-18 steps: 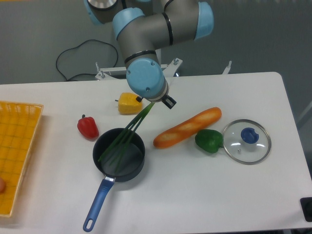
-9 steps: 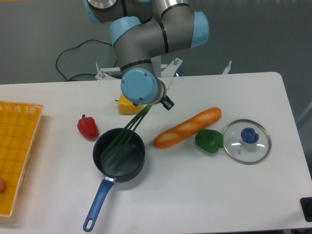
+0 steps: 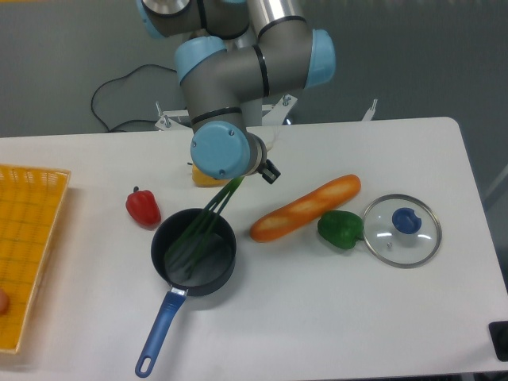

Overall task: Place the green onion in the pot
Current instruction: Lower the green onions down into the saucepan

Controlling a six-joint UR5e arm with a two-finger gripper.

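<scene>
The green onion (image 3: 208, 220) is a bunch of thin dark-green stalks slanting down to the left, its lower ends inside the pot (image 3: 225, 268). The pot is a round dark saucepan with a long blue handle (image 3: 161, 327) pointing to the front left. My gripper (image 3: 237, 181) is above the pot's far right rim, mostly hidden behind the blue wrist cap. It holds the top end of the onion. The fingers themselves are hidden.
A red pepper (image 3: 143, 206) lies left of the pot. A yellow pepper (image 3: 203, 177) is half hidden behind the wrist. A bread loaf (image 3: 305, 208), a green bell pepper (image 3: 341, 228) and a glass lid (image 3: 402, 230) lie to the right. A yellow basket (image 3: 30, 238) sits at the left edge.
The arm has moved down slightly with the onion. The stalks have swung with it and sit lower in the pot.
</scene>
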